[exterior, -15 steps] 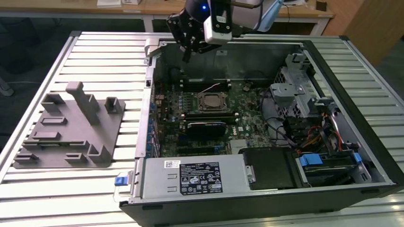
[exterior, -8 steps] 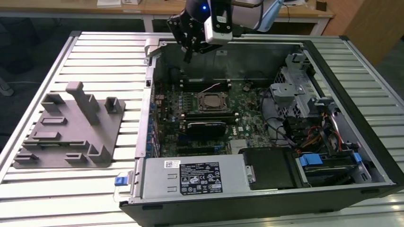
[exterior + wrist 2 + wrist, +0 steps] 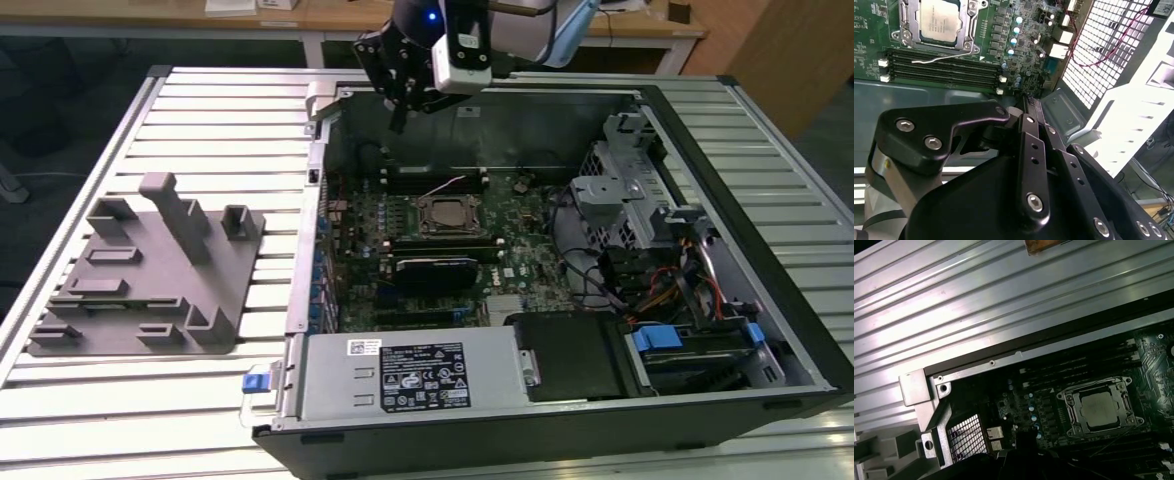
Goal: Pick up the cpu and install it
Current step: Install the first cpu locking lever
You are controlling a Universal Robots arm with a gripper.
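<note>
The cpu [image 3: 447, 213] sits in the motherboard socket [image 3: 908, 22], and the tool [image 3: 396, 122] hangs well apart above it, closed and empty, by the computer case [image 3: 534, 112] wall.

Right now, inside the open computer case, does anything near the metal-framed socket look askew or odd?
The thin silver wire lever beside the metal-framed socket lies swung out across the black memory slots, apparently unlatched. The silvery square cpu sits flat and straight in that socket.

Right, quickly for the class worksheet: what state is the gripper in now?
Gripper: jaws closed, holding nothing. The cpu lies in the motherboard socket.
</note>
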